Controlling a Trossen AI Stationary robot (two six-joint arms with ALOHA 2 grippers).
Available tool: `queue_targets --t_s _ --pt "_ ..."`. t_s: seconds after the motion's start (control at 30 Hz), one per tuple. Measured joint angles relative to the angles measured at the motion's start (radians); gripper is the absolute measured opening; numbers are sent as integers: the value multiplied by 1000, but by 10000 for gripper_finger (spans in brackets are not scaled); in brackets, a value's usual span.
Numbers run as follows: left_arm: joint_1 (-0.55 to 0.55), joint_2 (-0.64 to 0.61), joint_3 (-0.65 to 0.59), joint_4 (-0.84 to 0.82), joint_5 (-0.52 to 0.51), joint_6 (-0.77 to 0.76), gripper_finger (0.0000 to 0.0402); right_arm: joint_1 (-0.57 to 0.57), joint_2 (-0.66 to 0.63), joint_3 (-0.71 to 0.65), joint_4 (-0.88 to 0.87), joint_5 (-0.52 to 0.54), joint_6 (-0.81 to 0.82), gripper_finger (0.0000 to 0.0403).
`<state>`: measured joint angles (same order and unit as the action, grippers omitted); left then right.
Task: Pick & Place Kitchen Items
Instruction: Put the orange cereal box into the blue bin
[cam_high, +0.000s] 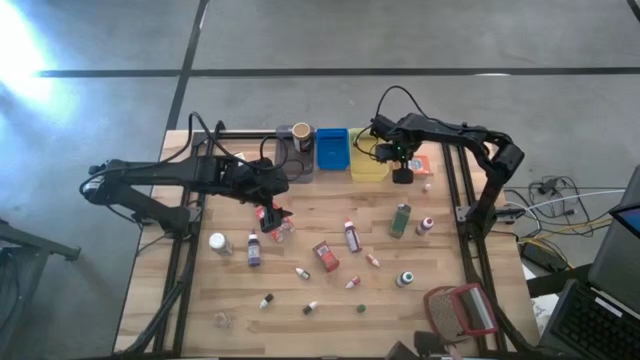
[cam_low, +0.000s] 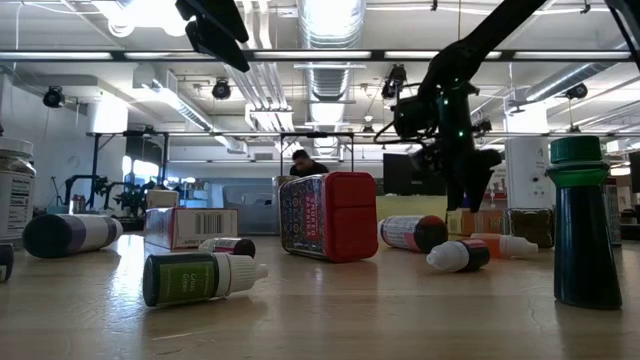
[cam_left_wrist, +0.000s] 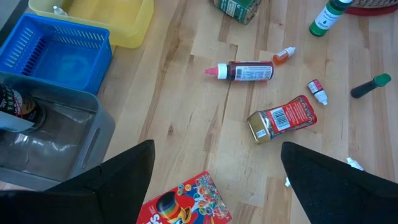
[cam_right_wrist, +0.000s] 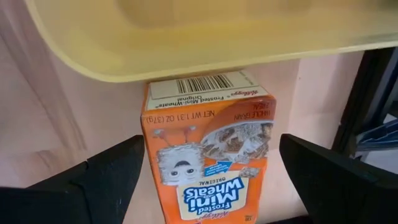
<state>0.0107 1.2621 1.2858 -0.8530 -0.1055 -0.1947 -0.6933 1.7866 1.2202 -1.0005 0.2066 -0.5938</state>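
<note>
Right gripper (cam_right_wrist: 205, 180): fingers spread wide, nothing held, poised directly over one orange Frosted Mini-Wheats box (cam_right_wrist: 208, 149) lying flat on the table (cam_high: 330, 320); the box sits between the two fingers, its barcode end touching or just under the rim of the yellow bin (cam_right_wrist: 186, 37) ahead of the gripper.

Left gripper (cam_left_wrist: 214, 186): fingers spread wide, nothing held, hovering above one red cereal box (cam_left_wrist: 183, 202) with coloured rings printed on it, which lies between its fingers.

Bins, three, in a row at the table's far edge, between the two grippers: one grey bin (cam_left_wrist: 56, 149) holding one jar (cam_left_wrist: 18, 106); one blue bin (cam_left_wrist: 59, 56); one yellow bin.

Items forward of the left gripper, loose on the wood:
- one red-labelled bottle with a pink cap (cam_left_wrist: 245, 70), on its side;
- one red packet (cam_left_wrist: 283, 118), lying flat;
- one tiny white-capped orange bottle (cam_left_wrist: 284, 55), just beside the red-labelled bottle;
- one tiny red-and-white bottle (cam_left_wrist: 317, 91);
- one green-capped dark bottle (cam_left_wrist: 372, 86), standing upright;
- one green bottle (cam_left_wrist: 328, 17), farther off.

Elsewhere, high view: one purple bottle (cam_high: 253, 248) and one white-lidded jar (cam_high: 217, 242) near the left gripper; further tiny bottles scattered along the near side, too small to count surely. One red-framed mesh object (cam_high: 462, 308) at the near corner on the right arm's side.
</note>
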Motion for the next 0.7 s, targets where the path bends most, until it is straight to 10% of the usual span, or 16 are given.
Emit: queue_targets --t_s 0.7 --pt "0 0 0 0 0 0 355 -1 3 -31 99 4 11 368"
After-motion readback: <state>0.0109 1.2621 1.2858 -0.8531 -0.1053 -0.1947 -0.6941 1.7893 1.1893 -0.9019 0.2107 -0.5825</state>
